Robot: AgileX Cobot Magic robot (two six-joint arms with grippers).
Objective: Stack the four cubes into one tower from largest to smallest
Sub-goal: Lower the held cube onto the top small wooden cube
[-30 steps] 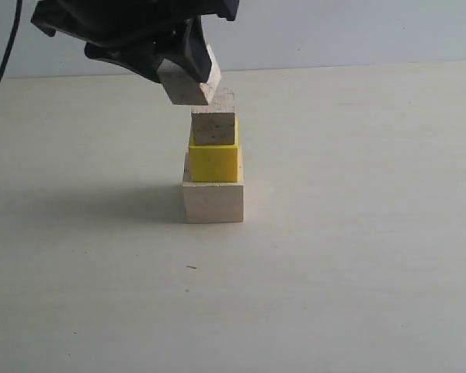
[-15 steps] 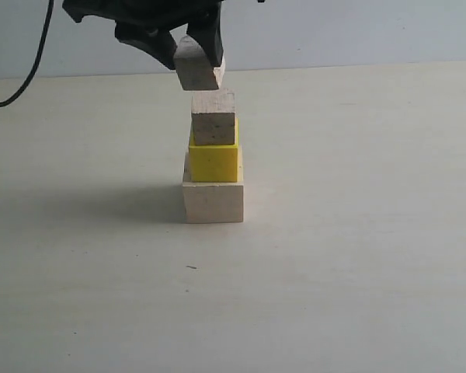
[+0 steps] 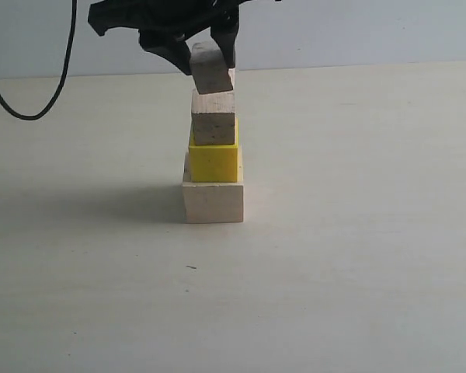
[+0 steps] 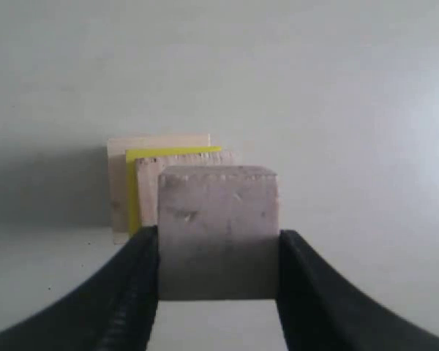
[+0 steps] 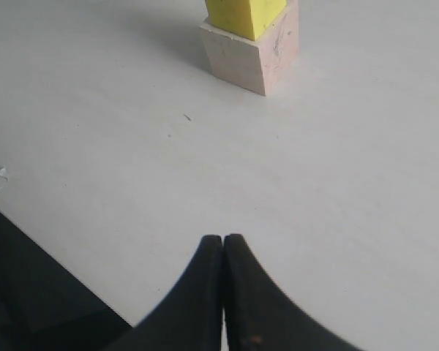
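A three-cube column stands mid-table: the large pale wooden cube (image 3: 213, 201) at the bottom, the yellow cube (image 3: 213, 162) on it, a small wooden cube (image 3: 213, 120) on top. My left gripper (image 3: 211, 58) is shut on the smallest greyish cube (image 3: 211, 70), which hangs slightly tilted just above the column's top. In the left wrist view the greyish cube (image 4: 218, 227) fills the gap between the fingers (image 4: 132, 292), with the column (image 4: 143, 186) behind it. My right gripper (image 5: 223, 240) is shut on nothing, high over the table.
The pale table (image 3: 357, 233) surrounds the column. A black cable (image 3: 8, 101) hangs at the upper left. A dark table edge (image 5: 29, 292) shows beside my right gripper. A small dark speck (image 3: 190, 267) lies in front of the column.
My left gripper has carried the greyish cube to the right and brought it nearer upright, from left of the column to just above its top. The column has not moved.
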